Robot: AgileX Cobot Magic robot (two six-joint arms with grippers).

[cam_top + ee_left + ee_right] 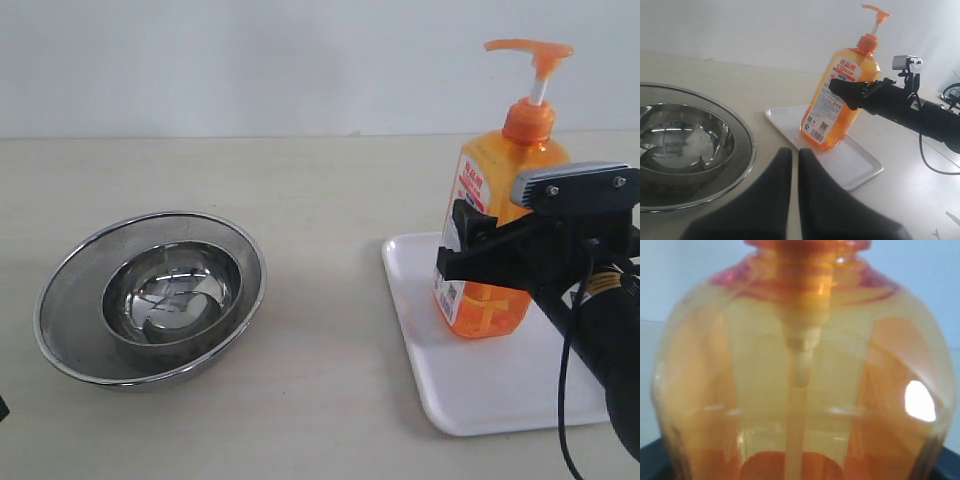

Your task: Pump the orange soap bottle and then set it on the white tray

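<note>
The pale tabletop (320, 200) carries everything and runs under both pincers. The white tray (480, 400) lies flat on it, directly below the right pincer (478, 245), and one short edge reaches past that pincer's fingertips toward the middle of the tabletop. A wide steel bowl (60, 320) with a mesh-like wall sits well apart from the right pincer, on the far side of the tray's inner edge. It is near the left pincer (794, 155), just ahead of its fingertips and off to one side. A smaller polished bowl (170, 290) is nested inside the wide one.

The orange soap bottle (500, 170) stands upright on the white tray with its base on the tray floor, and its body is held between the right pincer's jaws. That pincer is clamped around the bottle at about mid-height. One black finger presses on the labelled side, and the other is hidden behind the body. In the right wrist view the translucent orange body fills the frame.

The left pincer hangs low over the tabletop with its two dark fingers drawn nearly together and nothing between them. The bottle and tray lie beyond its tips.

The orange pump head (530, 48) rises on its white stem well above the right pincer. The white-red label (468, 185) sits just above the gripping finger.
</note>
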